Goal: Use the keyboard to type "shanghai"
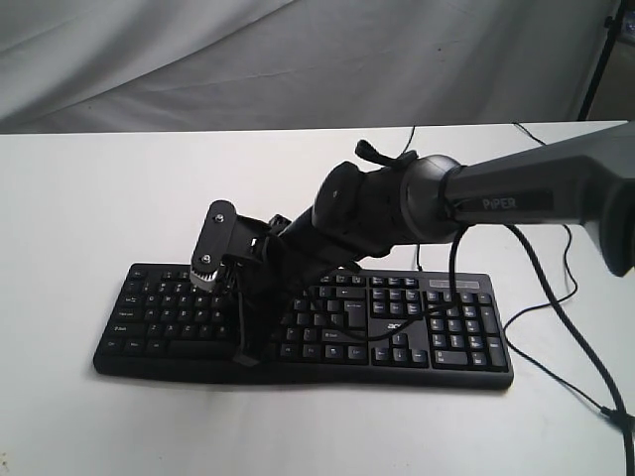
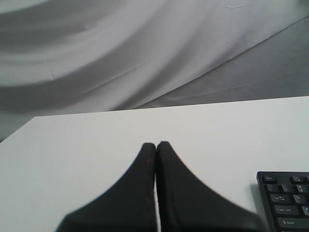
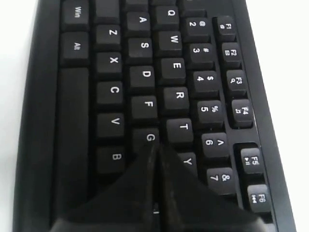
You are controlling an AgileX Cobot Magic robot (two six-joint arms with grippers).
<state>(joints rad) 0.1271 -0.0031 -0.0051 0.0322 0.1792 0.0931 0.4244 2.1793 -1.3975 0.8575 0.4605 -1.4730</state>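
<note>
The black keyboard (image 1: 437, 342) lies across the front middle of the white table (image 1: 89, 198). My right arm reaches across from the right, and my right gripper (image 1: 243, 352) points down over the keyboard's left half. In the right wrist view the keyboard (image 3: 145, 75) fills the picture. The right gripper (image 3: 157, 146) is shut with nothing held, and its tips sit at the edge of the G key (image 3: 149, 137), beside Y (image 3: 188, 161). The keys under the fingers are hidden. My left gripper (image 2: 156, 144) is shut and empty above bare table, left of the keyboard's corner (image 2: 285, 203). It does not show in the exterior view.
Thin black cables (image 1: 556, 317) trail over the table to the right of the keyboard and off its edge. A grey cloth backdrop (image 1: 298, 59) hangs behind the table. A dark stand leg (image 1: 598, 59) is at the back right.
</note>
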